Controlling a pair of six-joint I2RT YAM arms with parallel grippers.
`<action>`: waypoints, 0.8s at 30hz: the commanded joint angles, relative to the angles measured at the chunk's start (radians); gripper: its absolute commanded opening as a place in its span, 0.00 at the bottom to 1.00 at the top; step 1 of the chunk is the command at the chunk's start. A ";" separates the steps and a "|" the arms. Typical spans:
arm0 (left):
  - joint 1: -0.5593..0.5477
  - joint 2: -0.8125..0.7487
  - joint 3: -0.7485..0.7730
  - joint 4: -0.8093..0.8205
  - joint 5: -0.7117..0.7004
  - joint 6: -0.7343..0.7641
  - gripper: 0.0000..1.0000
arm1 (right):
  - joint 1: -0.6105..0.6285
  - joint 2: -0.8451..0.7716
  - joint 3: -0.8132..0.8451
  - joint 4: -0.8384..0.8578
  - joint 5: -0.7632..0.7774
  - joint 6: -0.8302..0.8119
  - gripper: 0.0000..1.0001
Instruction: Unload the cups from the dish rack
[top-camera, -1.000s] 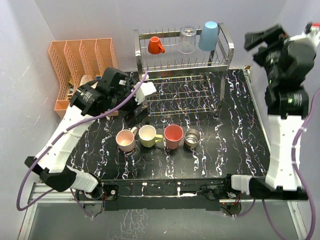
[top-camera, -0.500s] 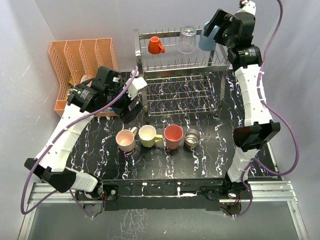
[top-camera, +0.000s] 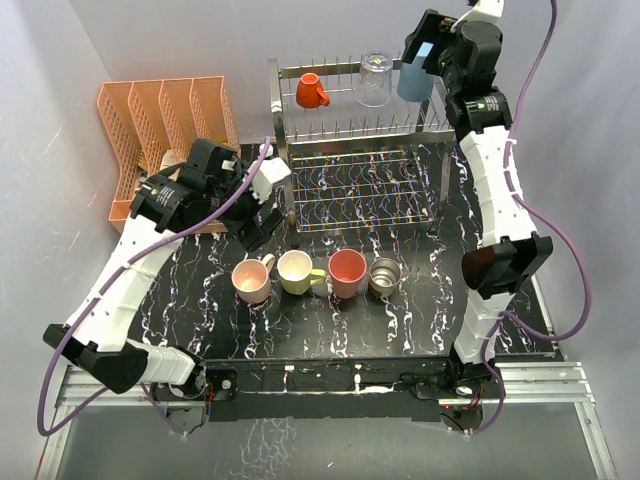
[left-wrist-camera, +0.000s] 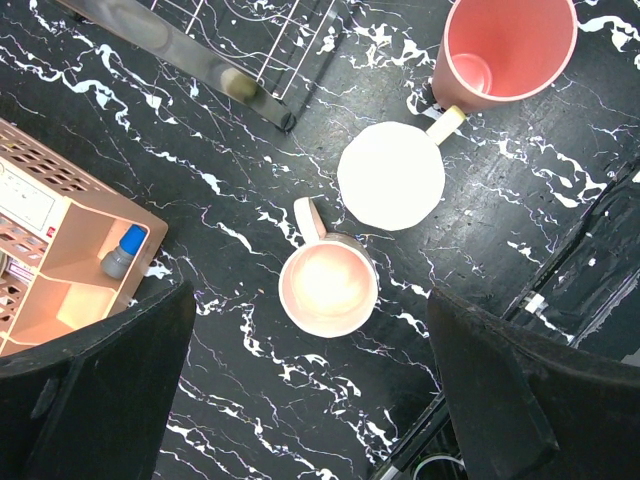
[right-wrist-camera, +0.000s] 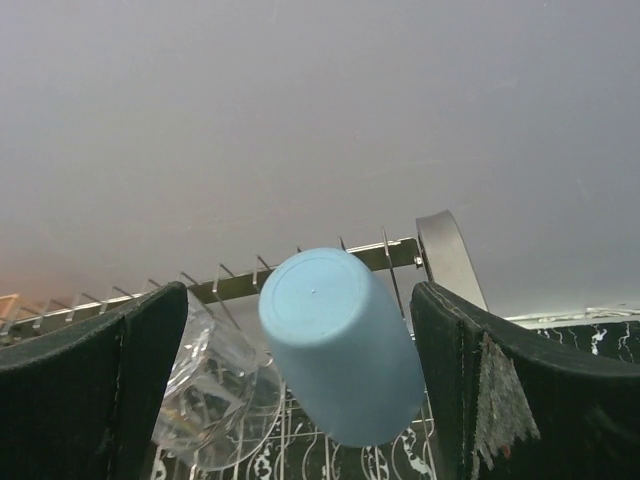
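The right pincer (top-camera: 428, 52) has swung left from beside the dish rack. Open and empty, it flanks the upturned, tilted blue tumbler (right-wrist-camera: 340, 345) on the dish rack's (top-camera: 360, 130) top tier.

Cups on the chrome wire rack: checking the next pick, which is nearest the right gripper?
The upside-down light blue tumbler; the clear glass and small orange mug stand further left.
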 joint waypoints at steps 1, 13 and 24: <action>0.002 -0.047 -0.008 0.003 0.003 -0.013 0.97 | 0.028 0.061 0.040 0.071 0.058 -0.091 0.98; 0.003 -0.063 -0.002 0.013 0.011 -0.019 0.97 | 0.109 0.076 -0.036 0.088 0.229 -0.208 0.91; 0.003 -0.078 -0.013 0.020 0.000 -0.021 0.97 | 0.127 0.040 -0.108 0.112 0.262 -0.185 0.67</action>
